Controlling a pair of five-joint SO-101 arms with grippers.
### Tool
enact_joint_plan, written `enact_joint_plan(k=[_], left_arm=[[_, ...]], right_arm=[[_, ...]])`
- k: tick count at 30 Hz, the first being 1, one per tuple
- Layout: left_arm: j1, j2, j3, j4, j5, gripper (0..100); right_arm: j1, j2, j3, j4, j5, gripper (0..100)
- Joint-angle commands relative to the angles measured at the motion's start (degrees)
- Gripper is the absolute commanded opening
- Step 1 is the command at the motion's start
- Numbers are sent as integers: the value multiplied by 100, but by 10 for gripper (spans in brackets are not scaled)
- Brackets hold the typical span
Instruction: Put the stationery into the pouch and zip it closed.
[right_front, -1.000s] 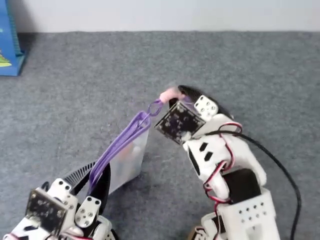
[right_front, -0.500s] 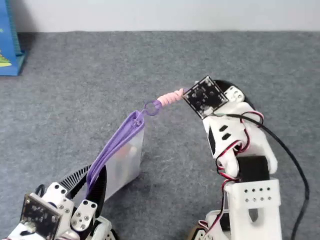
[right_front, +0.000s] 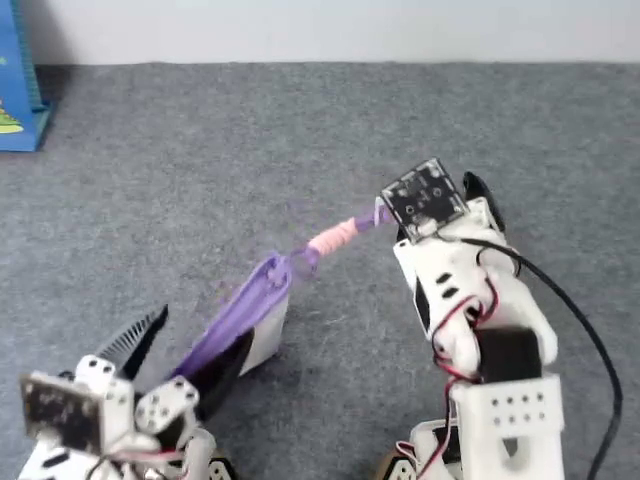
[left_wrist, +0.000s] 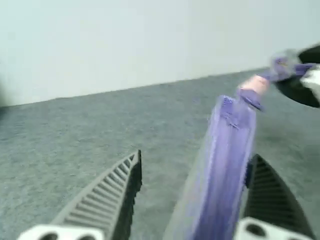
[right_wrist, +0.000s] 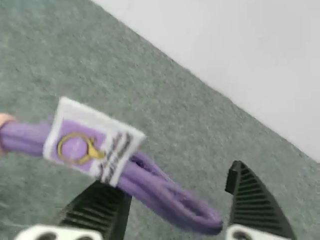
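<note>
The pouch (right_front: 262, 330) has a clear body and a purple zip edge, and it leans low over the grey mat. In the left wrist view the pouch (left_wrist: 225, 165) stands between the fingers of my left gripper (left_wrist: 196, 159), against one finger and apart from the other. In the high view my left gripper (right_front: 200, 335) is open around the pouch's near end. A pink cord (right_front: 332, 238) runs from the zip pull to a purple strap (right_wrist: 165, 192) with a white tag (right_wrist: 92, 142). That strap lies between the spread fingers of my right gripper (right_wrist: 175, 185), which is open. No stationery is visible.
A blue box (right_front: 15, 90) stands at the far left edge by the white wall. The right arm's black cable (right_front: 585, 345) loops out to the right. Grey mat (right_front: 200, 160) stretches open behind the pouch.
The right arm has swung right and nearer. The pouch now lies lower. My left gripper's fingers have spread apart.
</note>
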Motion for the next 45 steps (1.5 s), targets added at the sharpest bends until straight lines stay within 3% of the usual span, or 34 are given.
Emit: enact_joint_plan(k=[1, 11, 19, 24, 32, 38, 41, 45], left_arm=[[-299, 26, 646, -756, -70, 335], [-826, 26, 1886, -2268, -114, 334], [-1618, 26, 2202, -3174, -114, 334], [-2303, 9, 2202, -3842, -123, 335], [-2980, -18, 2193, -4193, -132, 335], [-2980, -18, 2369, -4185, -88, 334], [-2980, -18, 2571, -4105, -88, 333], [-2980, -18, 2615, -3569, -79, 263]], right_arm=[[-259, -444, -62, 312, -237, 288], [-505, -716, 264, 629, -246, 288], [-514, -760, 554, 620, -255, 288], [-514, -760, 563, 637, -686, 288], [-514, -760, 580, 673, -730, 288], [-514, -760, 730, 681, -738, 288], [-514, -760, 958, 681, -1108, 284], [-523, -760, 1125, 637, -1380, 181]])
